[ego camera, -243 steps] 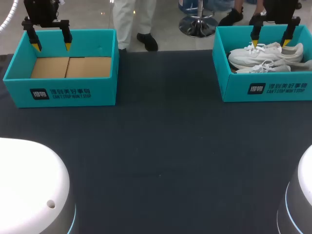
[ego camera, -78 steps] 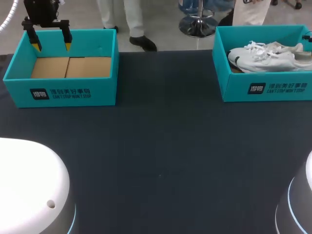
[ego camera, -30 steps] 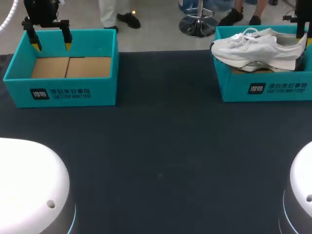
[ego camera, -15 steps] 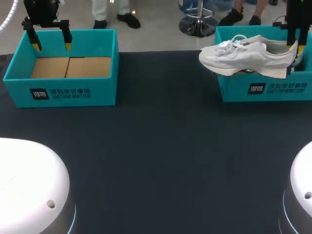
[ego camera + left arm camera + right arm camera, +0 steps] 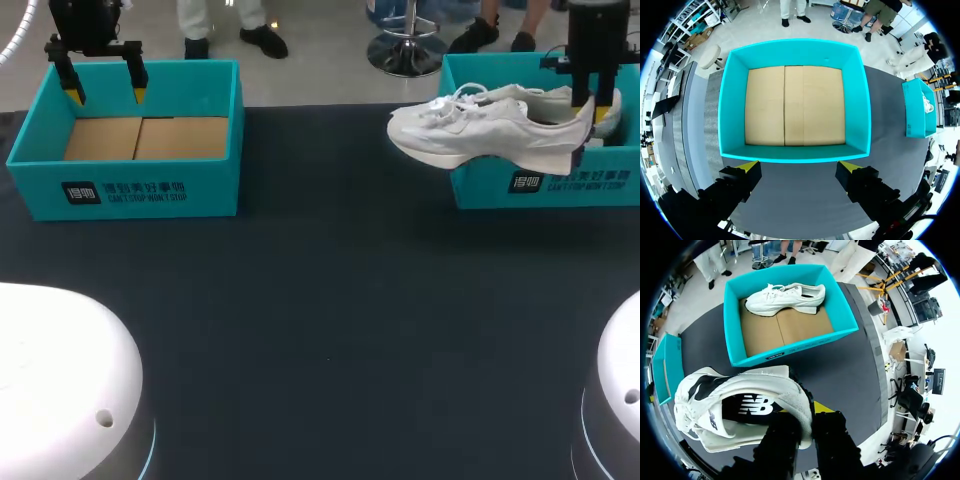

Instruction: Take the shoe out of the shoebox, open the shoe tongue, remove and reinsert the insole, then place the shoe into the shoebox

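Bench (image 5: 330,320) overlooked from above and behind. Wrist views aimed downward over left shoebox (image 5: 732,110) and right shoebox (image 5: 825,338), both shared overhead.

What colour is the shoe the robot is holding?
The shoe is white with some black; the right wrist view shows it best.

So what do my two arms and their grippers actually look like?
The left gripper and right gripper are boxy black units, each with two slim black fingers ending in bright yellow wedge tips. The left arm and right arm are smooth, rounded white shells with a thin pale blue ring each.
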Controlling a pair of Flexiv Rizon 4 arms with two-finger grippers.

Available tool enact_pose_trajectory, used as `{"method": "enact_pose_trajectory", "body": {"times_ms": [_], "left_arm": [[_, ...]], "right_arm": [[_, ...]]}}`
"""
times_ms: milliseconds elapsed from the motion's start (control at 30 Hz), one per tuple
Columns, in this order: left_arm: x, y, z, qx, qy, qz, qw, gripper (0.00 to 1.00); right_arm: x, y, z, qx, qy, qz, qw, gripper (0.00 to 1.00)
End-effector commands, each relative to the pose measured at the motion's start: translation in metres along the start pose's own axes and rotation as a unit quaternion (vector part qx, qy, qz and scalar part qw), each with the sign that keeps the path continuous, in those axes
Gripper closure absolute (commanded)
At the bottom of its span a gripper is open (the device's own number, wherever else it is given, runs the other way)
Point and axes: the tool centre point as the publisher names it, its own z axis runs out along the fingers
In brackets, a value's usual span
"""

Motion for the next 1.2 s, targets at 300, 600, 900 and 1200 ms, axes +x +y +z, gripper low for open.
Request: {"method": "enact_pose_trajectory", "body": {"times_ms": [300, 600, 900, 1200], "left_arm": [[0.0, 0.0, 0.0, 0.0, 0.0, 0.0, 1.0, 0.0], [0.0, 0.0, 0.0, 0.0, 0.0, 0.0, 1.0, 0.0], [0.0, 0.0, 0.0, 0.0, 0.0, 0.0, 1.0, 0.0], [0.0, 0.0, 0.0, 0.0, 0.0, 0.0, 1.0, 0.0]], "right_arm": [[-0.003, -0.002, 0.0, -0.003, 0.003, 0.001, 1.0, 1.0], [0.02, -0.034, -0.002, -0.002, -0.001, -0.005, 1.0, 1.0], [0.067, -0.092, 0.002, 0.003, -0.01, -0.018, 1.0, 1.0], [0.101, -0.15, -0.003, 0.006, -0.014, -0.038, 0.999, 1.0]]}}
